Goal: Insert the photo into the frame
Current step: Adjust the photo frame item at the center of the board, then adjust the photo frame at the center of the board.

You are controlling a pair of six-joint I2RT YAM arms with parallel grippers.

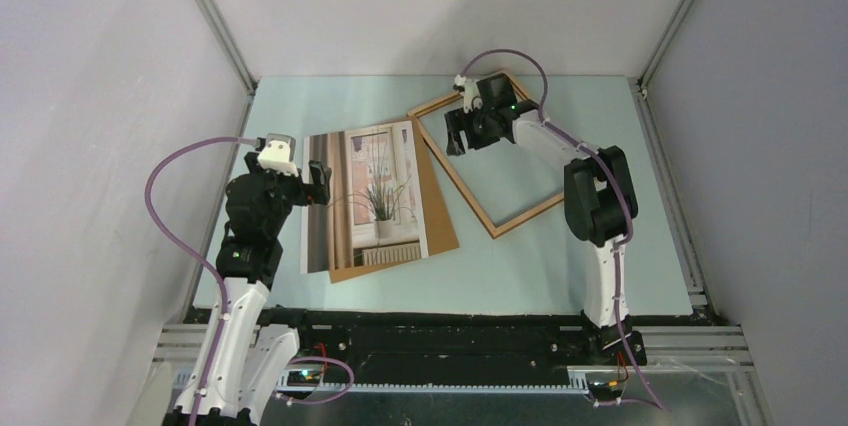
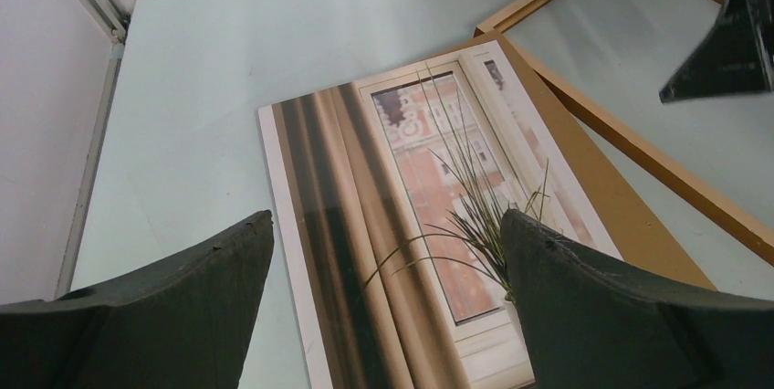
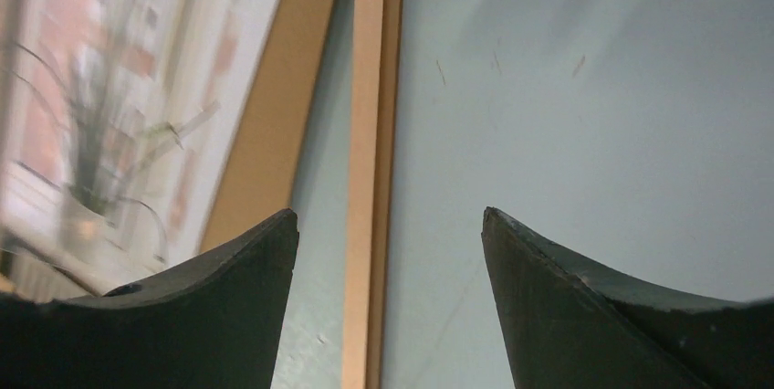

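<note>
Your left gripper spread wide, empty, over photo; photo lies on board. Your right gripper released, empty, above frame rail on bench.

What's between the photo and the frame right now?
A strip of the brown backing board sticking out from under the photo, then a sliver of bare table before the frame. The top and right wrist views show both.
</note>
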